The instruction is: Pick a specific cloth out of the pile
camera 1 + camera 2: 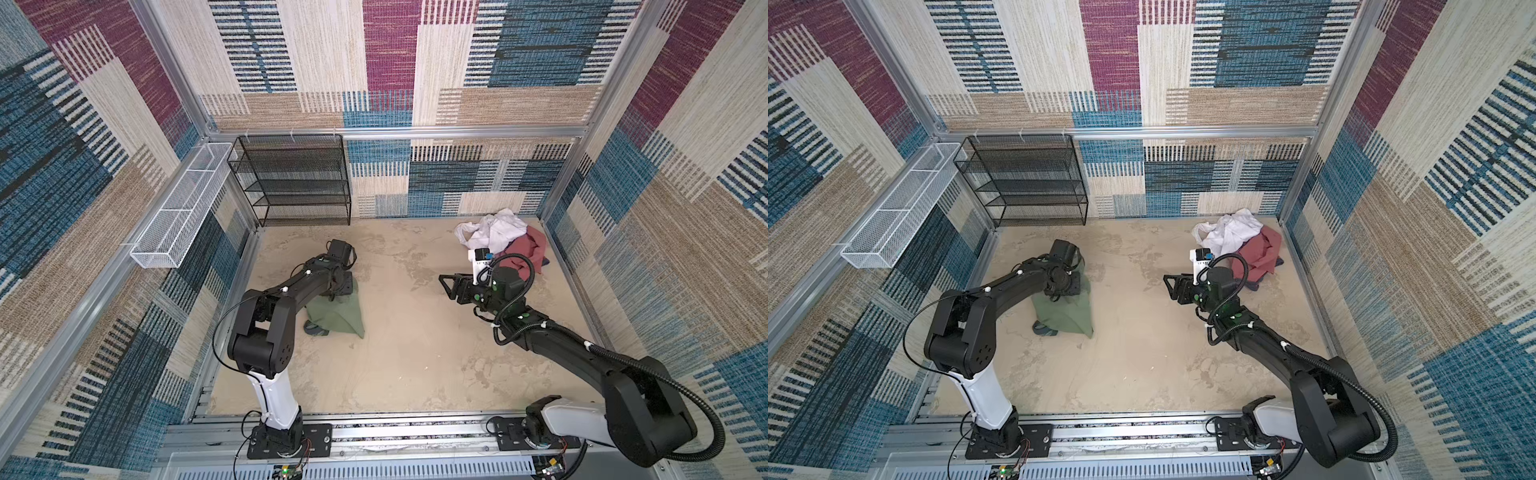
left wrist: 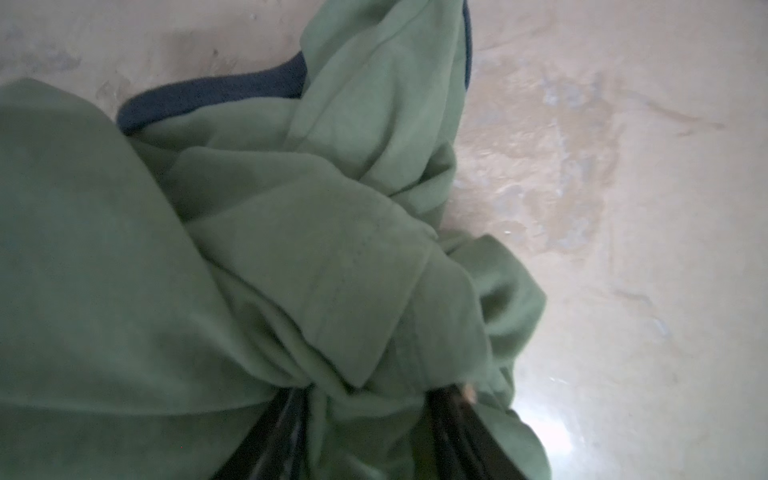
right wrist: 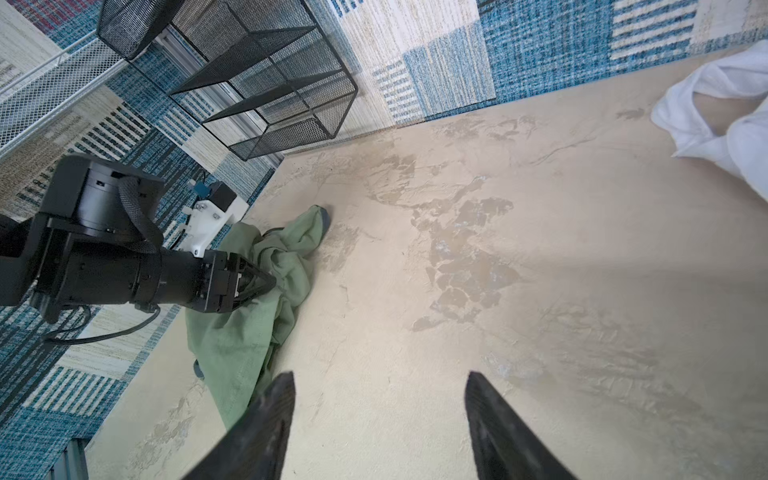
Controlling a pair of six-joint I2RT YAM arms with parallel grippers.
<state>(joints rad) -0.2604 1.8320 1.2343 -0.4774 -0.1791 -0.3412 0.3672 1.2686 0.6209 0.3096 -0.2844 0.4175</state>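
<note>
Left gripper [image 3: 266, 282] pinched a gathered fold of the cloth [image 1: 338, 316], which draped from between its fingers [image 2: 465, 419] down onto the floor [image 1: 415, 353]. Right gripper [image 3: 378, 415] stood empty, its fingers [image 3: 266, 419] spread wide above bare floor, the pile [image 1: 505, 241] well behind them and apart from the cloth.

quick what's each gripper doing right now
Left gripper: closed on the olive-green cloth.
Right gripper: open, holding nothing.
</note>
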